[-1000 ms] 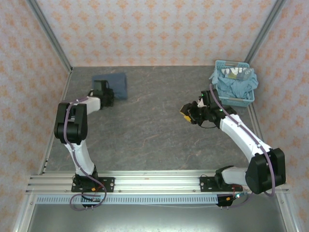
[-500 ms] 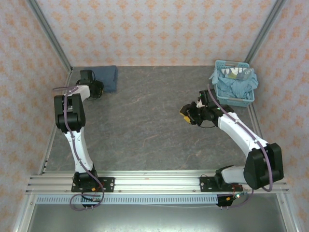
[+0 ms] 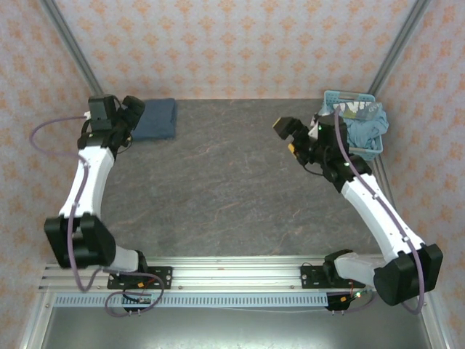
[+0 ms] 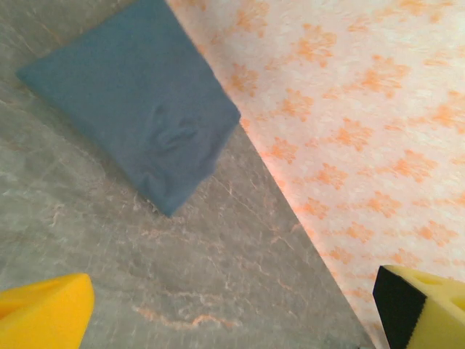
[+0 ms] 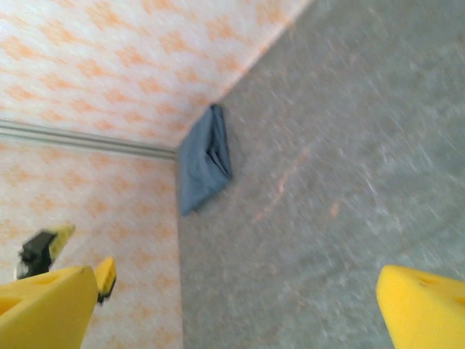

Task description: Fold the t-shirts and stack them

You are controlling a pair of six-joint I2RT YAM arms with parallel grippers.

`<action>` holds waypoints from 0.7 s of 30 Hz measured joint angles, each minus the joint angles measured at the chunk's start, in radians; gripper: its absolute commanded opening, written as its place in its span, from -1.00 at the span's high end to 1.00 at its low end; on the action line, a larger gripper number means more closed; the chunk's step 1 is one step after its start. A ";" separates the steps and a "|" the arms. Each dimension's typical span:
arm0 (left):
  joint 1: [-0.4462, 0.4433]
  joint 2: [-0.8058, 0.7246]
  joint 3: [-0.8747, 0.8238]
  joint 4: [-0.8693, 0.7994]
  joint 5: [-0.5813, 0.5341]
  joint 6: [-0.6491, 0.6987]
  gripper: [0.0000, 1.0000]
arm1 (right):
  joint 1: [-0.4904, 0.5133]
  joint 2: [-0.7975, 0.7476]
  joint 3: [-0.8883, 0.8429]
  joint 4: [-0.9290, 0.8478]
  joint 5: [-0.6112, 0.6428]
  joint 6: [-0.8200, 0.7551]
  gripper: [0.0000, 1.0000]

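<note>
Folded t-shirt (image 3: 157, 119) now lies in the far-left corner of the table (image 3: 232, 196), shifted from nearer the centre. Left gripper (image 4: 232, 313) has released it, jaws wide, raised well above the table. Right gripper (image 5: 240, 305), likewise widened and empty, has risen beside the basket (image 3: 354, 151) of t-shirts (image 3: 361, 129).

- Left arm (image 3: 87, 182) stretched to the far left; left gripper (image 3: 134, 109) jaws wide apart, nothing held.
- Right arm (image 3: 374, 207) extended forward; right gripper (image 3: 288, 136) jaws wide apart, nothing held.
</note>
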 measured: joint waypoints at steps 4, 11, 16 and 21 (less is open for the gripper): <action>-0.061 -0.114 -0.012 -0.164 -0.139 0.023 -1.00 | -0.003 -0.042 0.080 -0.096 0.113 -0.078 -0.98; -0.136 -0.397 -0.294 -0.230 -0.433 0.108 -1.00 | -0.014 -0.140 0.095 -0.302 0.570 -0.228 -0.99; -0.159 -0.605 -0.675 -0.019 -0.545 0.400 -1.00 | -0.040 -0.325 -0.393 -0.066 0.792 -0.457 -0.99; -0.161 -0.566 -0.913 0.238 -0.546 0.578 -1.00 | -0.075 -0.255 -0.623 0.114 0.856 -0.613 -0.99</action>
